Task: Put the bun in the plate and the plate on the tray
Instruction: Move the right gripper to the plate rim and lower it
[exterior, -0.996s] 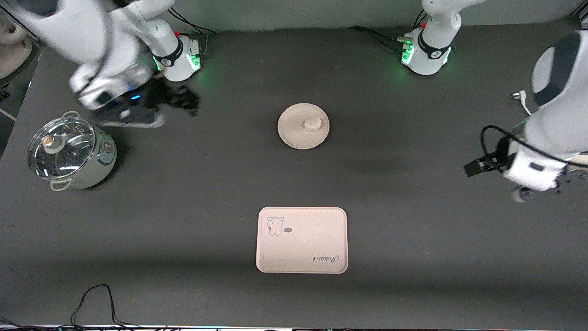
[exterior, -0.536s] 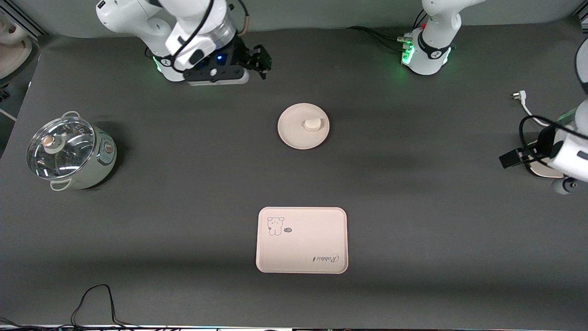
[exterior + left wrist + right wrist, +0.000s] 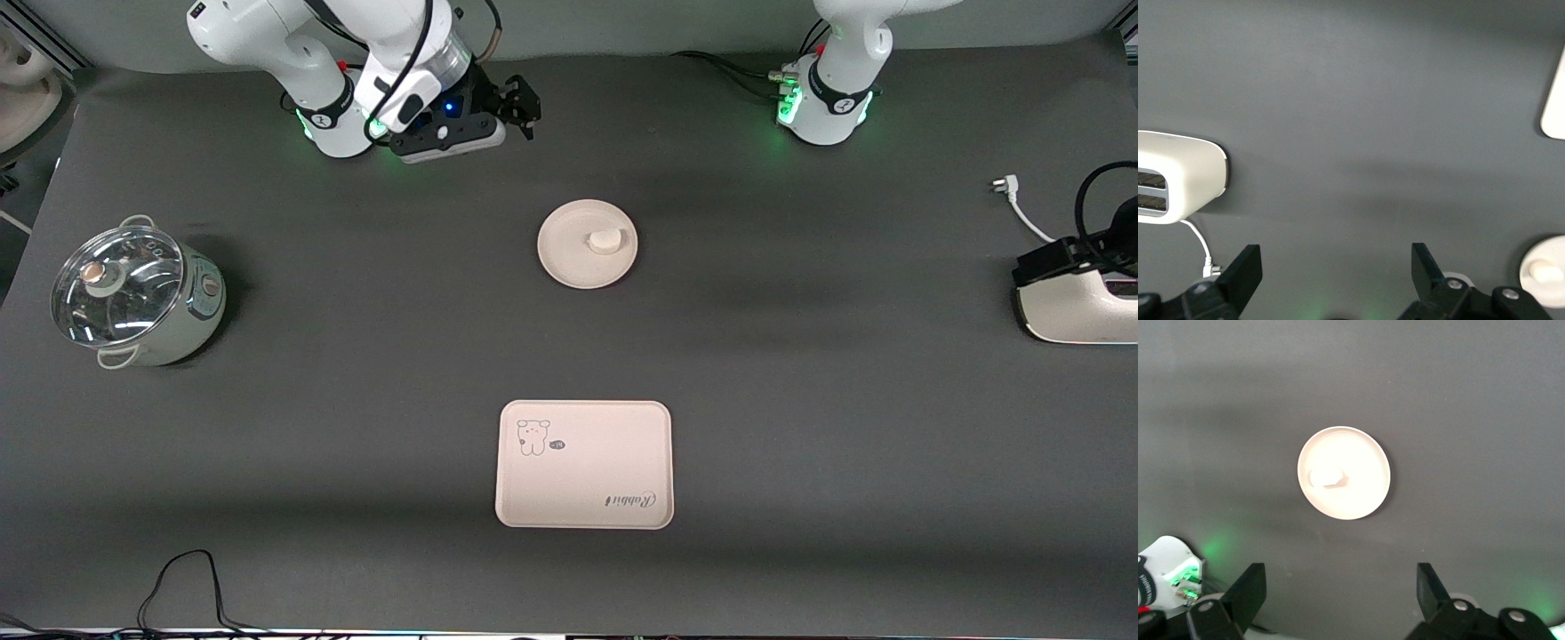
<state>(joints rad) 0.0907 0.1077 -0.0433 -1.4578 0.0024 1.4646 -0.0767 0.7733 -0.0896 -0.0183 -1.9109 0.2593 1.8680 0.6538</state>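
The bun (image 3: 605, 240) lies in the round plate (image 3: 573, 253), a little off its middle; the right wrist view shows the bun (image 3: 1327, 477) and plate (image 3: 1358, 493) too. The plate stands mid-table, farther from the front camera than the tray (image 3: 584, 480), which has nothing on it. My right gripper (image 3: 523, 105) hangs open and empty beside its own base, its fingertips (image 3: 1251, 583) apart over bare table. My left gripper (image 3: 1335, 257) is open and empty over the left arm's end of the table, near the toaster. Its view catches the plate (image 3: 1555, 253) and a tray corner (image 3: 1555, 107).
A lidded pot (image 3: 133, 293) stands at the right arm's end of the table. A white toaster (image 3: 1080, 311) sits at the left arm's end, with its plug (image 3: 1005, 187) on the cloth. A black cable (image 3: 187, 578) loops at the near edge.
The right arm swung from beside the pot to beside its base. The left arm drew back toward its end of the table, uncovering the toaster. Bun, plate and tray stayed put.
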